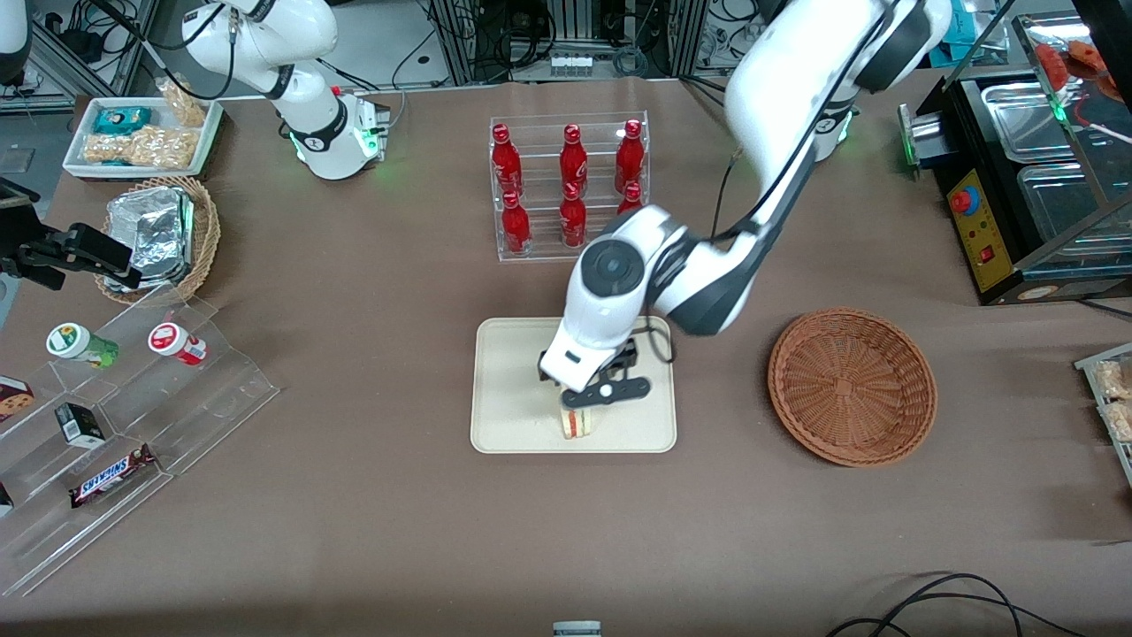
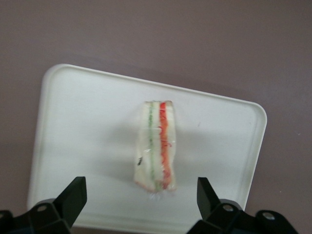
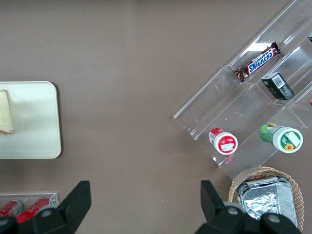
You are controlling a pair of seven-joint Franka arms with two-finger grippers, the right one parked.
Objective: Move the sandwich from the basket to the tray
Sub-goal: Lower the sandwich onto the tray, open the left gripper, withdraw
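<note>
The sandwich (image 1: 579, 423), a clear-wrapped wedge with orange-red and green layers, stands on its edge on the cream tray (image 1: 508, 372), near the tray's middle. It also shows in the left wrist view (image 2: 157, 146) on the tray (image 2: 87, 122), and in the right wrist view (image 3: 5, 113) on the tray (image 3: 34, 122). My left gripper (image 1: 594, 395) hangs well above the sandwich, open and empty. In the wrist view the gripper (image 2: 140, 189) has its fingers spread wide, clear of the sandwich. The reddish-brown basket (image 1: 851, 385) is empty, beside the tray toward the working arm's end.
A clear rack of red bottles (image 1: 570, 186) stands farther from the front camera than the tray. Toward the parked arm's end are a stepped acrylic shelf with snacks (image 1: 133, 398), a tan basket with foil containers (image 1: 164, 234) and a white snack tray (image 1: 141, 133). A black appliance (image 1: 999, 203) stands at the working arm's end.
</note>
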